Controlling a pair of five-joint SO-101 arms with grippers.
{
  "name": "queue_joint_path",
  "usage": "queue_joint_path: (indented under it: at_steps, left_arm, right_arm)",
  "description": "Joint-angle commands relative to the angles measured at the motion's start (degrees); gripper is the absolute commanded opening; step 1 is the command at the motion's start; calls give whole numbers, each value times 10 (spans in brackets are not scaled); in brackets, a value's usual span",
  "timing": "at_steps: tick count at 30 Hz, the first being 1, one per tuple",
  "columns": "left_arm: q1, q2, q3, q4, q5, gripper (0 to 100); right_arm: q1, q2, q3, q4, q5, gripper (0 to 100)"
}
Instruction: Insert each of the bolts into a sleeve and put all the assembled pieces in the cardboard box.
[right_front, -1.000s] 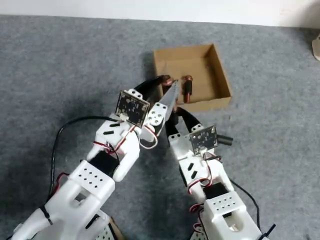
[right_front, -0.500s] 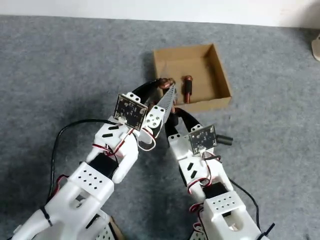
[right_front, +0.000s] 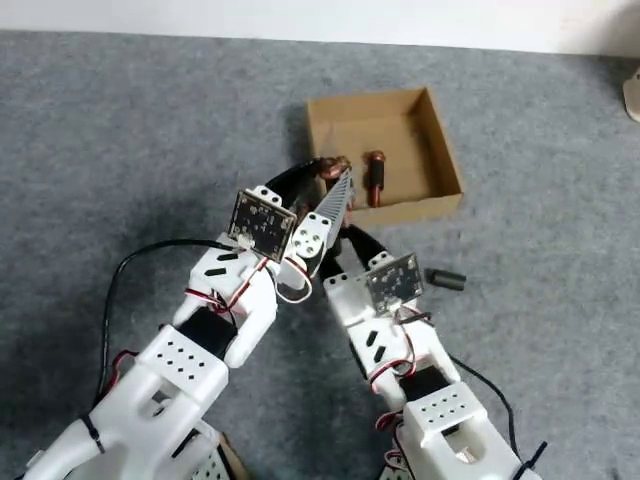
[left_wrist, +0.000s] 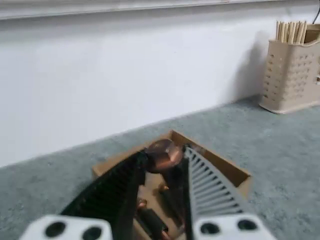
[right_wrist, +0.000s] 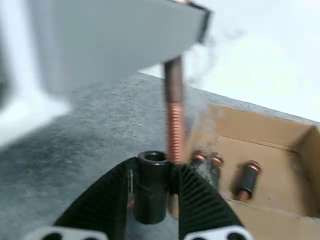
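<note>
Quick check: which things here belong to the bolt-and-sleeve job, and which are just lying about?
Job:
bolt in left gripper
sleeve in right gripper
loose sleeve on the carpet
box holding finished pieces

Lying about:
stick holder by the wall

The right gripper's fingertips and the sleeve (right_wrist: 151, 192) they clasp are mostly hidden in the high view, under the left arm (right_front: 300, 238) at frame centre. In the left wrist view the bolt (left_wrist: 161, 156) shows only its head. Its shank is hidden between the fingers of the left gripper (left_wrist: 165, 153), and a beige holder (left_wrist: 295, 65) is cut by the frame edge. In the right wrist view a blurred grey block (right_wrist: 100, 45) covers the bolt's head.
</note>
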Motion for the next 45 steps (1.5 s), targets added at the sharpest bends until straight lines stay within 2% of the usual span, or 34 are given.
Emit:
queue_joint_path:
  at_steps: [1, 13, 28, 39, 45]
  left_arm:
    - [-20, -10, -1, -12, 6, 5]
    - [-27, -15, -7, -11, 7, 5]
    - [-39, -15, -32, -11, 7, 5]
    - [-39, -15, -17, -11, 7, 5]
    - [-37, -15, 1, -11, 7, 5]
  right_arm:
    - [-14, -12, 87, -47, 6, 5]
    - [26, -7, 86, -47, 6, 5]
    - [27, -11, 86, 52, 9, 5]
    - [28, -11, 86, 31, 10, 5]
    - [54, -11, 86, 24, 10, 5]
